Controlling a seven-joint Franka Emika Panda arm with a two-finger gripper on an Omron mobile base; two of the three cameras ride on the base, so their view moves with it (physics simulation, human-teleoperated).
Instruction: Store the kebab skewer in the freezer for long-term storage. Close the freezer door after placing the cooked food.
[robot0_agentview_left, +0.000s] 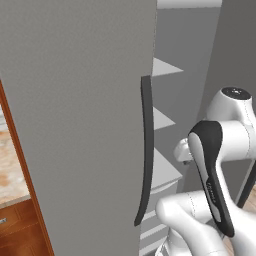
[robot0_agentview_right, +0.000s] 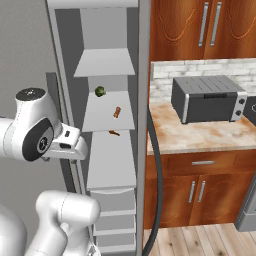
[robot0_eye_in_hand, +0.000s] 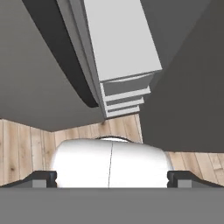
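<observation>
In my left base view, the freezer door (robot0_agentview_left: 75, 125) stands open on the right; the shut neighbouring door has its dark handle (robot0_agentview_left: 146, 150) facing me, shelf edges peeking past it. The right base view looks into the freezer (robot0_agentview_right: 107, 125): a green ball (robot0_agentview_right: 100, 91) and the skewer (robot0_agentview_right: 116, 112) sit on one shelf, a second brown bit (robot0_agentview_right: 114, 133) on the shelf below, drawers (robot0_agentview_right: 115, 220) under that. Further right, a toaster oven (robot0_agentview_right: 207, 98) stands on the worktop (robot0_agentview_right: 200, 135). My hand (robot0_eye_in_hand: 111, 178) points down at the wood floor (robot0_eye_in_hand: 26, 148), its tips spread wide, holding nothing.
</observation>
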